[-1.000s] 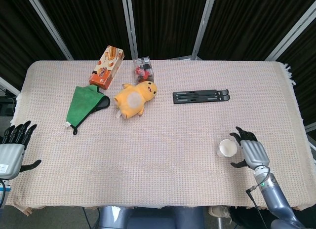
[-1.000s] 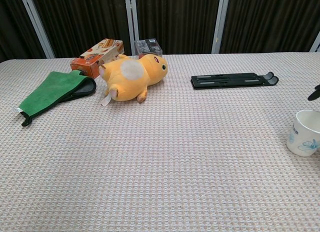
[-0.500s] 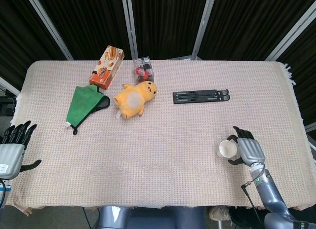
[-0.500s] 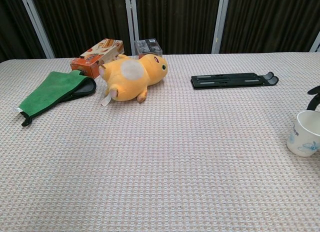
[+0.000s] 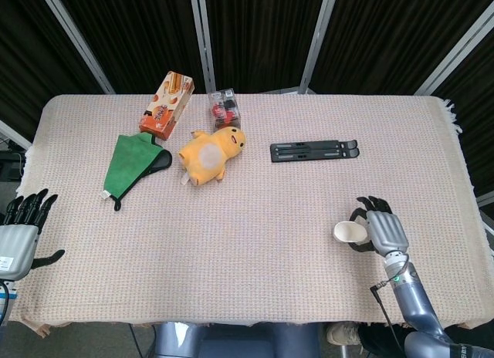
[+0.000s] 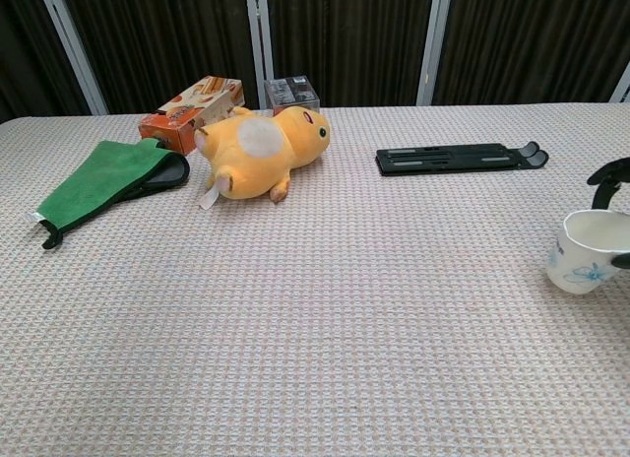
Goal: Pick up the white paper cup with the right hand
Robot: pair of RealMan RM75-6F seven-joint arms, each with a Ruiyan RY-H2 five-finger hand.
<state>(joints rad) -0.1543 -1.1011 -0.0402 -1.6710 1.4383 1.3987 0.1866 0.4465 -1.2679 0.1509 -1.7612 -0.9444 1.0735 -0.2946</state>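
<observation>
The white paper cup [image 5: 346,232] with a blue flower print [image 6: 587,265] is at the right front of the table, tilted with its mouth leaning right. My right hand [image 5: 384,231] grips it from the right side: fingers [image 6: 607,170] curl round the far side and the thumb lies on the near side. In the chest view only the fingertips show at the right edge. My left hand [image 5: 19,234] hangs off the table's left front corner with its fingers spread, holding nothing.
At the back left lie a yellow plush toy [image 5: 210,153], a green cloth [image 5: 133,162], an orange snack box [image 5: 167,104] and a small clear box [image 5: 224,108]. A black folded stand [image 5: 315,151] lies behind the cup. The table's right edge [image 5: 468,180] is near my right hand.
My right hand moved left onto the cup and closed its fingers round it. The cup shifted left and tipped from upright to tilted. The left hand has not moved.
</observation>
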